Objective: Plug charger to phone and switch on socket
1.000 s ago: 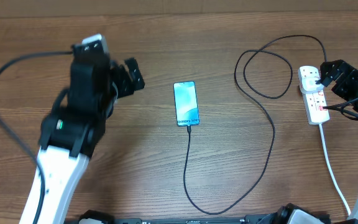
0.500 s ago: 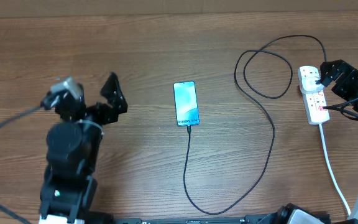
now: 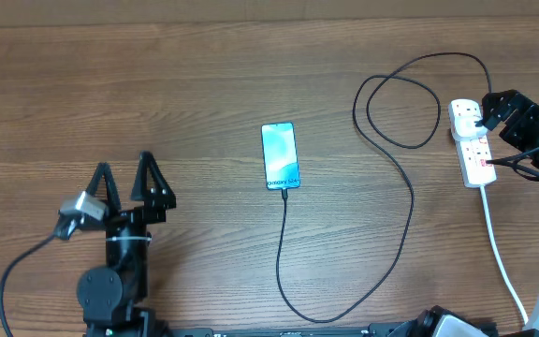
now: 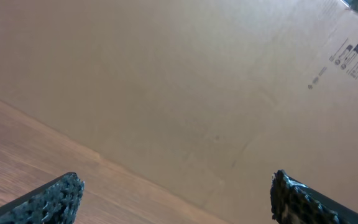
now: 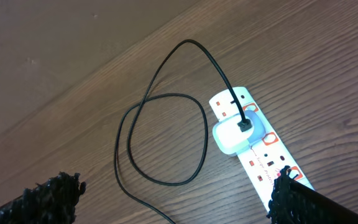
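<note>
We saw the left pincer (image 3: 123,165) pull back from the phone (image 3: 281,156) toward the near-left corner of the desk (image 3: 204,75), spread wide and empty. The charger (image 3: 410,201) sat in the phone mid-desk (that step looked done). The right pincer (image 5: 173,196), spread and holding nothing, hovered over the socket (image 5: 260,152) at the right edge.

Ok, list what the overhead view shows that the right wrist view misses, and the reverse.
Only overhead: the phone, screen lit, with the charger tip meeting its end nearest the robot, and the left gripper, open. Only right wrist: a clear look at the charger's black connector seated in a white adapter on the socket. Both: the socket, the charger's loop and the wooden table.
</note>
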Tool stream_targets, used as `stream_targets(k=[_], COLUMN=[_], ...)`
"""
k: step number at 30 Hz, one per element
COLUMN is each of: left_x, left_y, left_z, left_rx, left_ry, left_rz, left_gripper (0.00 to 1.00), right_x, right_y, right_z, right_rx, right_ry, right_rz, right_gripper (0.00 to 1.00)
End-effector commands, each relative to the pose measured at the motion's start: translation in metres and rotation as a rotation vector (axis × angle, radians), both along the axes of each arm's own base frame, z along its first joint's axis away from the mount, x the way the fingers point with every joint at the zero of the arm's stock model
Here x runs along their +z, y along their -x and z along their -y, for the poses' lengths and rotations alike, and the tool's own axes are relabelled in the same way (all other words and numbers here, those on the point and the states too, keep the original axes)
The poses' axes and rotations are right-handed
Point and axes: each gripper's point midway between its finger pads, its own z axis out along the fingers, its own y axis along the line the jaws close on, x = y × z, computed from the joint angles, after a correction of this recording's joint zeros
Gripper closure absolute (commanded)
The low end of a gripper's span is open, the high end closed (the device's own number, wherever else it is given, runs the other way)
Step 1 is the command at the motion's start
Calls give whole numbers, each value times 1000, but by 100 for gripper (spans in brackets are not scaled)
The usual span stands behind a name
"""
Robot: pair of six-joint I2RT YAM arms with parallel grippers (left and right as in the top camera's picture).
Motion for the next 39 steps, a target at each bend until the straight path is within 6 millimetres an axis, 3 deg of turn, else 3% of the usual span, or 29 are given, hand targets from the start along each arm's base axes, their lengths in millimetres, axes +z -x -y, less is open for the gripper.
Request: stream_targets(k=[1, 9, 14, 29, 39], left_x=[-7, -47, -58, -121, -126], left_y=[10, 19, 21, 19, 17], left_z=[-7, -12, -18, -24, -2], left_rx=[24, 36, 60, 82, -16], left_ry=[11, 5, 2, -6, -374], left_rz=[39, 25, -18, -275, -308], left_gripper=[0, 0, 0, 0, 0], right_x=[1, 1, 1, 1, 1], right_y=[-1, -1, -1, -1, -1], right_z=[-1, -1, -1, -1, -1], right_rx=[11, 11, 11, 11, 11], right_ry=[5, 5, 5, 5, 5], right_rz=[5, 5, 5, 5, 5], right_gripper=[0, 0, 0, 0, 0])
